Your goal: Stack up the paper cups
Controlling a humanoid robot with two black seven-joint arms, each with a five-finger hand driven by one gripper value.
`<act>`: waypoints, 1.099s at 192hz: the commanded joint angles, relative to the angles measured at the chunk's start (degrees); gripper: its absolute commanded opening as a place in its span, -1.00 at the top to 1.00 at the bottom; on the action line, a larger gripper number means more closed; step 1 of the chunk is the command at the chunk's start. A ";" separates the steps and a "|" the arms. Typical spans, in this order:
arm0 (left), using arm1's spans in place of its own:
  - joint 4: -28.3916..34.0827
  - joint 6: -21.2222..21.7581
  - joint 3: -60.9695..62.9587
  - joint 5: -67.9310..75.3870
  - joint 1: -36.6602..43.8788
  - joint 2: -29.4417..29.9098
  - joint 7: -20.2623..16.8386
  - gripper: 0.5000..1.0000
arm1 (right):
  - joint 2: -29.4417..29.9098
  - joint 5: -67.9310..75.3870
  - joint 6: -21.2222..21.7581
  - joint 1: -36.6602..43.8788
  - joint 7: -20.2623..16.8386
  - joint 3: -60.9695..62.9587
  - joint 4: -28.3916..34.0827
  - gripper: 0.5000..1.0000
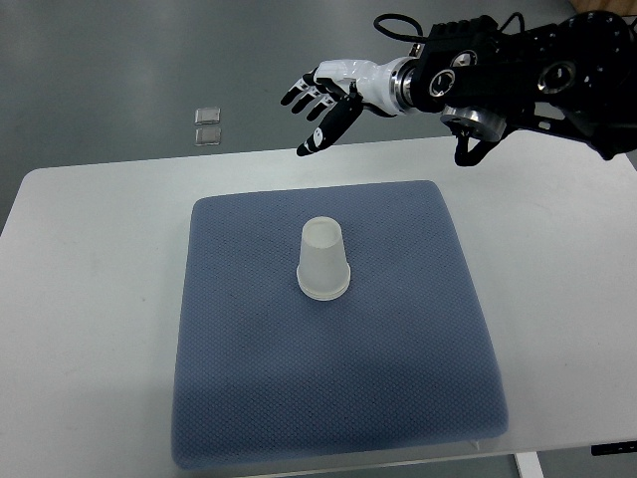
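A white paper cup point(323, 259) stands upside down near the middle of the blue cushion point(299, 378). It may be more than one cup nested together; I cannot tell. My right hand point(320, 103) hangs above the table's far edge, well behind the cup, with its black-tipped fingers spread and nothing in them. Its black arm enters from the upper right. No left arm shows.
The cushion lies on a white table point(90, 299) whose far edge runs just behind it. Two small clear square pieces point(207, 125) lie on the grey floor beyond the table at upper left.
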 commanded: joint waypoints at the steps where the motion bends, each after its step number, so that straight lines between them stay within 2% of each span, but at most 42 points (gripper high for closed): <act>1: -0.01 0.00 0.05 0.00 0.01 0.00 -0.01 -1.00 | -3.73 4.15 -0.67 -9.10 3.02 11.58 -2.43 -0.40; 46: -0.10 0.00 0.13 0.00 0.01 0.00 -0.01 -1.00 | -2.59 11.18 -0.59 -26.85 8.29 37.69 -13.15 -0.41; 69: -0.10 0.00 0.05 0.00 0.01 0.00 -0.01 -1.00 | 2.77 11.27 0.38 -34.24 10.75 48.15 -18.60 -0.44; 88: -0.10 0.00 0.13 0.09 0.01 0.00 -0.01 -1.00 | 6.99 11.36 4.86 -39.69 11.46 54.74 -23.34 -0.47; 107: -0.10 0.00 0.13 0.09 0.10 0.00 -0.01 -1.00 | 10.59 11.27 12.59 -44.78 12.60 61.15 -28.87 -0.48; 134: -0.10 0.00 0.05 0.09 0.19 0.00 -0.01 -1.00 | 13.23 11.36 19.10 -48.30 14.18 66.42 -34.24 -0.56; 163: -0.10 0.00 0.13 0.09 0.28 0.00 -0.01 -1.00 | 13.23 11.62 24.55 -50.85 14.27 69.15 -35.56 -0.59; 211: -0.19 0.00 0.13 0.09 0.28 0.00 -0.01 -1.00 | 13.23 11.45 25.43 -51.29 14.27 69.94 -36.88 -0.65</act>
